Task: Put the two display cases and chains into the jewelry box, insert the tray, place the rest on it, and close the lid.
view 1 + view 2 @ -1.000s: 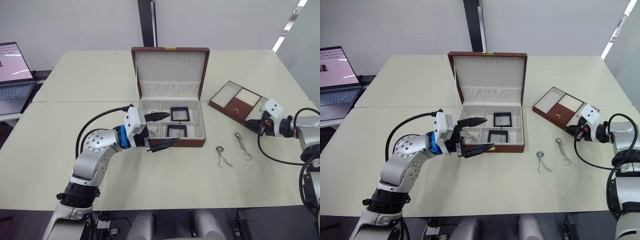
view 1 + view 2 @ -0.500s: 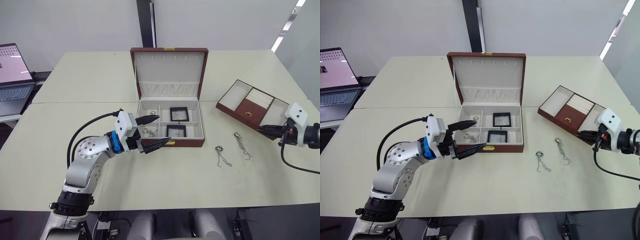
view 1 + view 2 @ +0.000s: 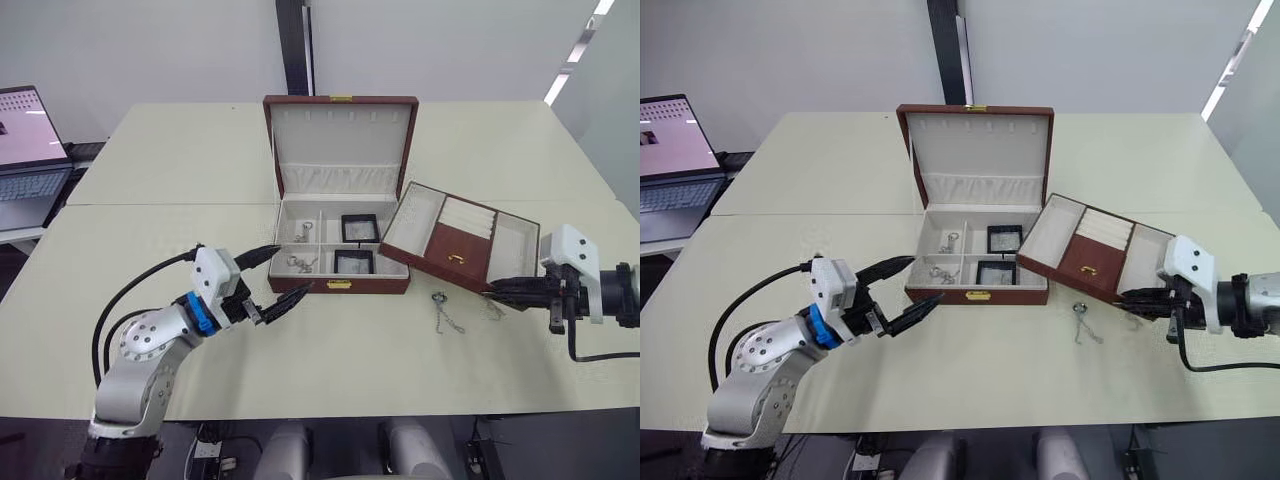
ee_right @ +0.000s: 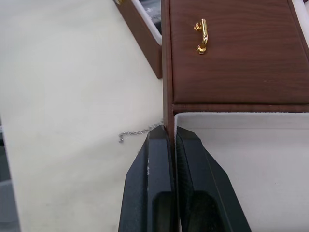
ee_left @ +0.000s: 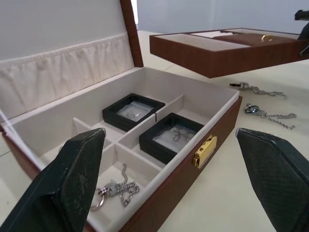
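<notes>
Evidently unlabelled, the tray (image 3: 455, 243) is pinched by the right end effector (image 3: 505, 289); left end effector (image 3: 283, 277) spread.

Bright, even overhead light, soft faint shadows, all views sharp.

From my head cameras, the lifted tray (image 3: 456, 243) covers the right end of the jewelry box (image 3: 343, 270) and most of one chain (image 3: 492, 305) on the counter (image 3: 400, 350). The chains in the box's left compartments (image 5: 113, 187) lie apart, one in each. My right wrist view cuts the tray off on three sides. The laptop (image 3: 28, 150) runs off the left edge, and its screen is too small to read.
</notes>
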### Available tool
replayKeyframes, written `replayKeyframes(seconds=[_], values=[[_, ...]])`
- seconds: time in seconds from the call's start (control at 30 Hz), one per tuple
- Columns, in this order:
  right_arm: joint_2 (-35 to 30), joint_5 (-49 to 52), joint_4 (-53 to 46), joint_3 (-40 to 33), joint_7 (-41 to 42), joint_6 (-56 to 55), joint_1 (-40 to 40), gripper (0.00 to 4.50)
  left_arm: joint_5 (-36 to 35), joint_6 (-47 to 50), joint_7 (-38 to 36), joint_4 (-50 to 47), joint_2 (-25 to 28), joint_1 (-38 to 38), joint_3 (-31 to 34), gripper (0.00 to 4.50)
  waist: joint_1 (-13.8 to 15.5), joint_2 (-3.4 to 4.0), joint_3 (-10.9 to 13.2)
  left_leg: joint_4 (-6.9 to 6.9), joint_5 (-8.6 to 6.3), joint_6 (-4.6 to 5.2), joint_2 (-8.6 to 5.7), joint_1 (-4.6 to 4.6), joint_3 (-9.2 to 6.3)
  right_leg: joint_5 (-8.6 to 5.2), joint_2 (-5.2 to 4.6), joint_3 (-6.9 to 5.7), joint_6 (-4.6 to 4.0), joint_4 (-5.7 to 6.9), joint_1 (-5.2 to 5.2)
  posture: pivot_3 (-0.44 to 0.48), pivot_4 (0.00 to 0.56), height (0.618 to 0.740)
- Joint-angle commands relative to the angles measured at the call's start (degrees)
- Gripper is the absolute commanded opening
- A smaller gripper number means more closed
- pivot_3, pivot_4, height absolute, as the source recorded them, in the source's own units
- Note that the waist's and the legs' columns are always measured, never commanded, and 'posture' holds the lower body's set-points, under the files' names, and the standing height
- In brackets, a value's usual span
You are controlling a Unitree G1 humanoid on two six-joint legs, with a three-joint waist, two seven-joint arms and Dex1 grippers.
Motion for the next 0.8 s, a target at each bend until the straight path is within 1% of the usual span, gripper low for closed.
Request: replayKeyframes(seconds=[0.03, 0.1, 0.2, 0.43, 0.6, 0.8], values=[[-0.3, 1.2, -1.7, 2.5, 0.2, -0.5, -4.7, 0.01, -0.3, -1.2, 3.6, -4.4, -0.9, 3.0, 3.4, 4.50, 0.0, -0.01, 0.0, -0.01, 0.00, 0.00, 0.00, 0.00, 0.00, 0.00, 0.00, 0.00, 0.00, -0.01, 0.00, 0.000, 0.150, 0.740], [0.3, 1.0, -1.4, 5.1, 0.2, -0.6, -7.5, 0.01, -0.3, -1.0, 5.2, -6.0, -1.3, 5.0, 4.1, 4.50, 0.1, -0.02, 0.0, -0.02, 0.00, 0.00, 0.01, -0.03, -0.02, 0.00, 0.00, -0.03, 0.00, -0.03, -0.02, 0.000, 0.150, 0.740], [2.9, -0.5, -0.4, 10.9, -0.1, -1.3, -13.8, 0.01, -0.4, 0.0, 8.4, -9.9, -2.2, 9.0, 5.2, 4.50, 0.0, -0.03, 0.0, -0.02, 0.00, 0.00, 0.02, -0.03, -0.01, 0.00, -0.01, -0.03, 0.00, -0.06, -0.02, 0.000, 0.150, 0.740], [10.2, -5.5, 5.7, 22.3, 0.7, -3.5, -24.6, 0.01, 0.5, 1.3, 15.3, -16.8, -4.7, 15.6, 6.2, 4.50, 0.2, -0.06, 0.0, -0.02, 0.00, 0.00, 0.00, -0.05, -0.05, 0.00, -0.02, -0.05, 0.00, -0.08, -0.02, 0.000, 0.150, 0.740], [13.5, -7.2, 8.9, 26.0, 1.7, -3.9, -28.5, 0.01, 1.6, 0.8, 18.6, -20.4, -6.4, 20.1, 6.3, 4.50, 0.3, -0.06, 0.0, -0.02, 0.00, -0.01, 0.00, -0.09, -0.09, 0.00, -0.02, -0.09, -0.01, -0.11, -0.03, 0.000, 0.150, 0.740], [16.6, -10.5, 12.5, 29.1, 2.0, -5.8, -31.4, 0.01, 2.9, -1.0, 20.3, -22.0, -8.2, 24.0, 6.5, 4.50, 0.3, -0.06, 0.0, -0.02, 0.00, -0.01, -0.02, -0.07, -0.07, 0.00, -0.03, -0.07, -0.01, -0.10, -0.04, 0.000, 0.150, 0.740]])
